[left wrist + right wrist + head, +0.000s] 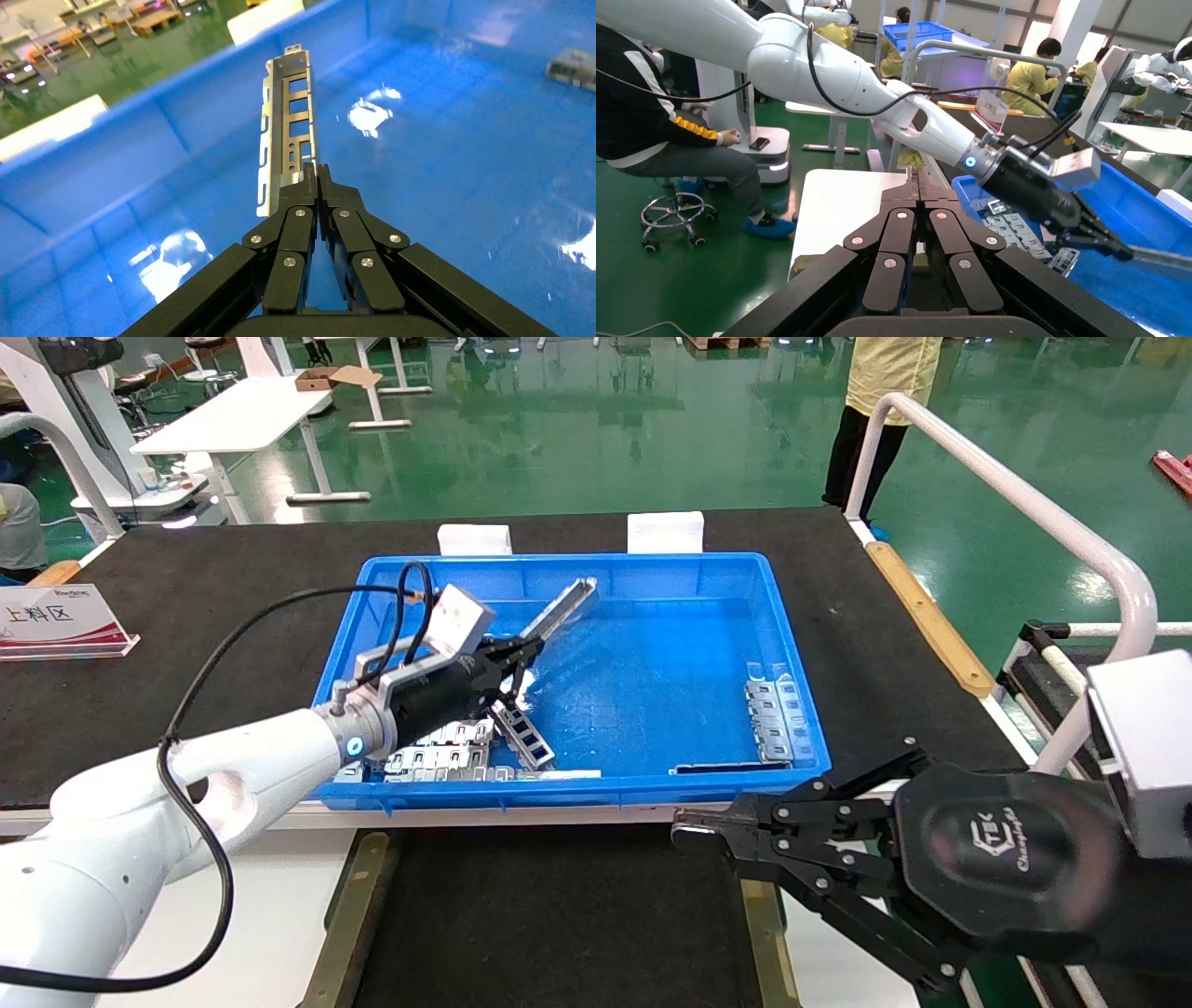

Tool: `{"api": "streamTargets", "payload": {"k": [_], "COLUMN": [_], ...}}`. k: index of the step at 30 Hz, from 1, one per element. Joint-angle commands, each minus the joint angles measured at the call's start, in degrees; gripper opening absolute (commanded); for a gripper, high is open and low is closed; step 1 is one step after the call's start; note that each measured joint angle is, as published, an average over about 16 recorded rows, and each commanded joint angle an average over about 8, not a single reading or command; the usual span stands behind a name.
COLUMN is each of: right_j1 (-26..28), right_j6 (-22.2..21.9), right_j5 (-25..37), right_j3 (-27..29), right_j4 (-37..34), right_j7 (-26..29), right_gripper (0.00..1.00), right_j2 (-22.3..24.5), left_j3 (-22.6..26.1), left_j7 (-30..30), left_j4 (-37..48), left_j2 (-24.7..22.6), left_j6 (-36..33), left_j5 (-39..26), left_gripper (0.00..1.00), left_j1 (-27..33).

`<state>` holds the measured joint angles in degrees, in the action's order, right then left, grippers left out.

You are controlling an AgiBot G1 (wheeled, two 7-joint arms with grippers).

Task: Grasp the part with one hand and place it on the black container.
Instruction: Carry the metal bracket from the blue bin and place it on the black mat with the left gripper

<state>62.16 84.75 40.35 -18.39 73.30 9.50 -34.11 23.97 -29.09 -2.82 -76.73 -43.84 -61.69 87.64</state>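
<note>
The left gripper (514, 658) pinches the part (559, 609), lifted toward the blue bin's (792, 645) eleven o'clock corner. The right gripper (684, 829), fingers together, hangs over the black container (559, 915), whose near edge is cut off.

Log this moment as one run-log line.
left gripper: shut on part, lifted over blue bin | right gripper: shut, idle | black container: bare

Shiny bare-metal part (289, 119), glossy blue plastic bin (652, 570), matt black mat (233, 570)
</note>
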Motion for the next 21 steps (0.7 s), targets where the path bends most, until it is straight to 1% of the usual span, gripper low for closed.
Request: {"api": "streamTargets", "payload": {"k": [1, 7, 11, 15, 21], "right_j1": [0.0, 0.0, 0.0, 0.0, 0.0], "right_j6": [0.0, 0.0, 0.0, 0.0, 0.0], "right_j5": [0.0, 0.0, 0.0, 0.0, 0.0], "right_j3": [0.0, 0.0, 0.0, 0.0, 0.0], "right_j4": [0.0, 0.0, 0.0, 0.0, 0.0], "right_j7": [0.0, 0.0, 0.0, 0.0, 0.0], "right_gripper": [0.0, 0.0, 0.0, 0.0, 0.0], "right_j2": [0.0, 0.0, 0.0, 0.0, 0.0], "left_j3": [-0.2, -0.5, -0.4, -0.3, -0.1], "left_j7": [-0.1, -0.2, -0.1, 0.3, 1.4], "left_j4": [-0.1, 0.3, 0.6, 0.8, 0.8], "left_j2": [0.0, 0.4, 1.0, 2.1, 4.0], "left_j6": [-0.1, -1.6, -4.2, -8.4, -17.2], "left_j5": [0.4, 0.9, 0.9, 0.8, 0.7], "left_gripper": [0.0, 0.0, 0.0, 0.0, 0.0], "left_j1": [0.4, 1.9, 2.7, 3.4, 4.0]}}
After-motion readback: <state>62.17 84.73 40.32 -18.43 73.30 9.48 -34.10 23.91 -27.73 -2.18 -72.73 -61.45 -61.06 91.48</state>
